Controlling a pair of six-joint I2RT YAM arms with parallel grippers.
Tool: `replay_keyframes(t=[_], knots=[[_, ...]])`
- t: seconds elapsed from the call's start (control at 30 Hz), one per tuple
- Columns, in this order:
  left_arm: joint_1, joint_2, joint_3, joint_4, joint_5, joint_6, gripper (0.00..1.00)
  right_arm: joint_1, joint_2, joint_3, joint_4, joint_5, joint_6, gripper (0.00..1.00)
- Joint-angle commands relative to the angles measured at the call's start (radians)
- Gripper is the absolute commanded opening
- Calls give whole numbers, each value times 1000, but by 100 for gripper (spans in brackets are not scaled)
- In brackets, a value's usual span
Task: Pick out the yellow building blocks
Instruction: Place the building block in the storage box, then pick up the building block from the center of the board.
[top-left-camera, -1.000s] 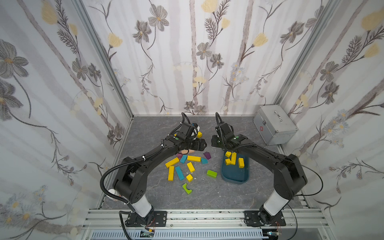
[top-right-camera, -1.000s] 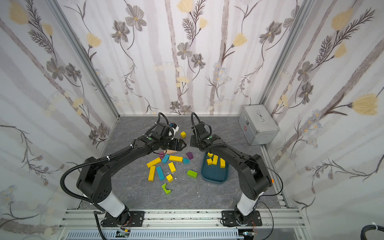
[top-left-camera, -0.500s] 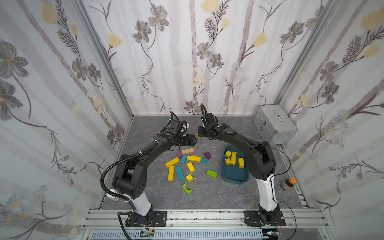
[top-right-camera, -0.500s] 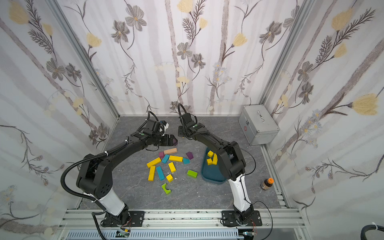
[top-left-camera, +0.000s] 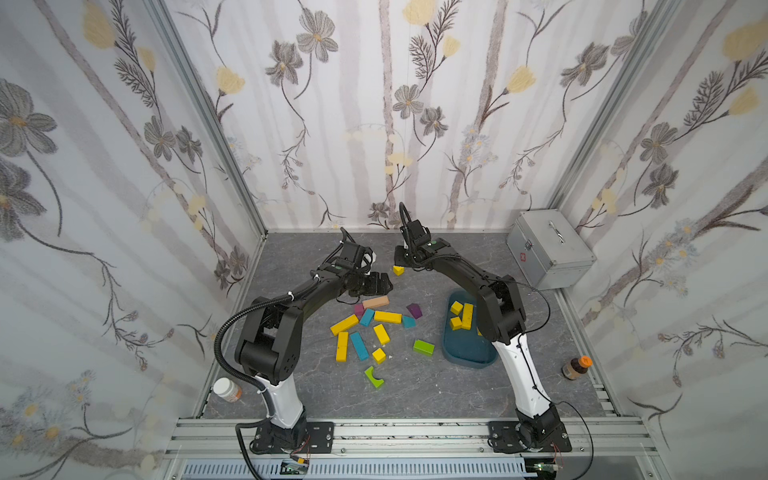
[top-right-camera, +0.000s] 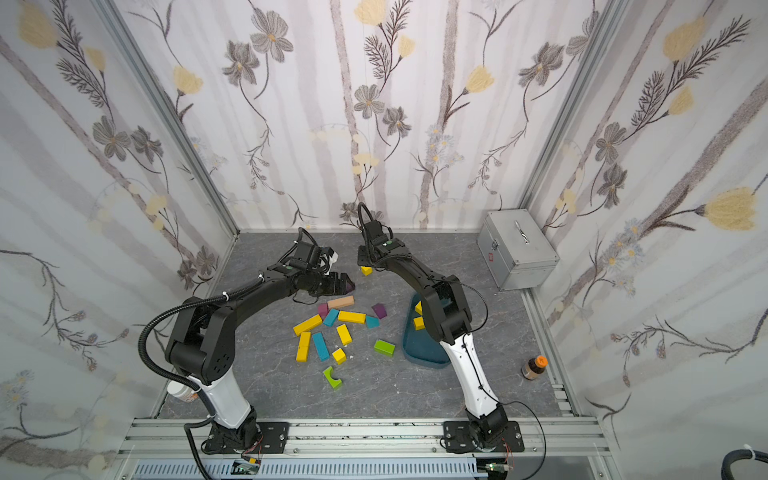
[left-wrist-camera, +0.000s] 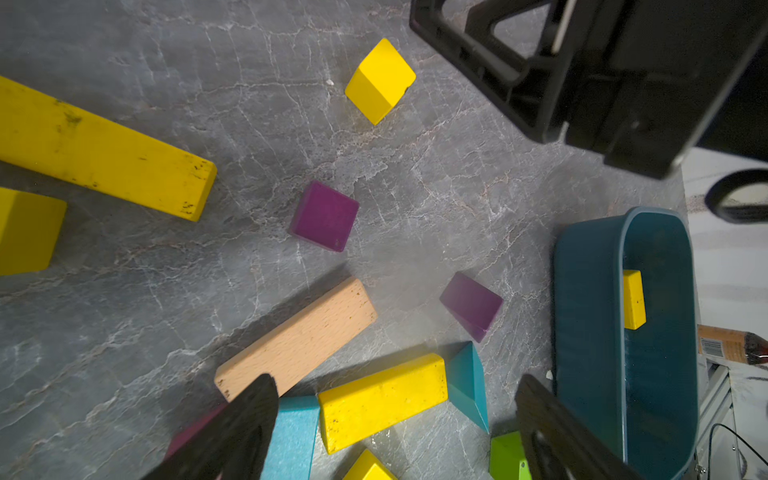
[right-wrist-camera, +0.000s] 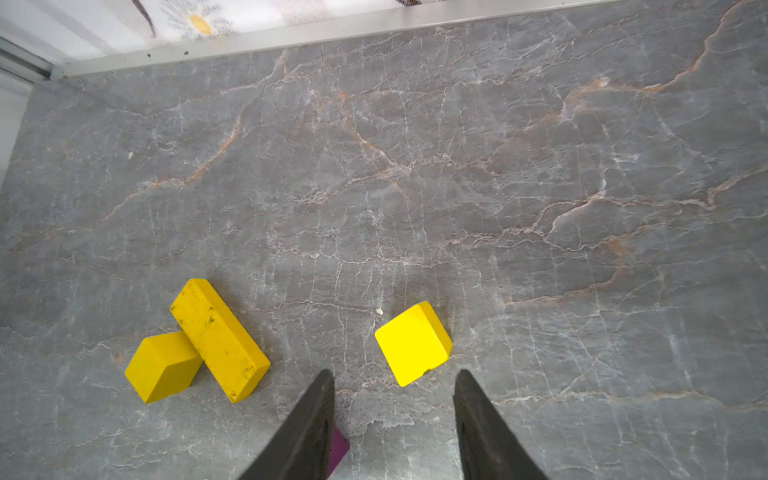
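1 yellow cube (right-wrist-camera: 413, 343) just ahead of parted right jaws, untouched.

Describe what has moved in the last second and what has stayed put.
The right pincer swung from near the tray towards the back wall and now hangs open by a yellow cube. The left pincer, also open, drew back slightly, uncovering the peach bar. Nothing was gripped or dropped; the other blocks stayed put.
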Motion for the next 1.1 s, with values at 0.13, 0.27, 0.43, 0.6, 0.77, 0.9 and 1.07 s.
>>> replay_keyframes(t=[0.13, 0.27, 0.43, 0.6, 0.77, 0.9, 1.07], knots=[[7, 18, 13, 18, 7, -4, 91, -3, 66, 71, 23, -2, -38, 52], [12, 21, 16, 14, 12, -7, 91, -9, 121, 144, -5, -27, -41, 54], [15, 23, 20, 12, 12, -10, 91, -11, 157, 167, 5, -74, -37, 54], [16, 20, 22, 8, 13, -8, 91, -9, 176, 173, -4, -63, -39, 52], [18, 22, 26, 5, 19, -13, 91, -9, 195, 214, -29, -52, -48, 46], [19, 23, 28, 6, 24, -18, 91, -4, 200, 224, -45, -40, -53, 44], [19, 21, 29, 6, 35, -29, 91, 5, 198, 224, -74, -15, -57, 45]])
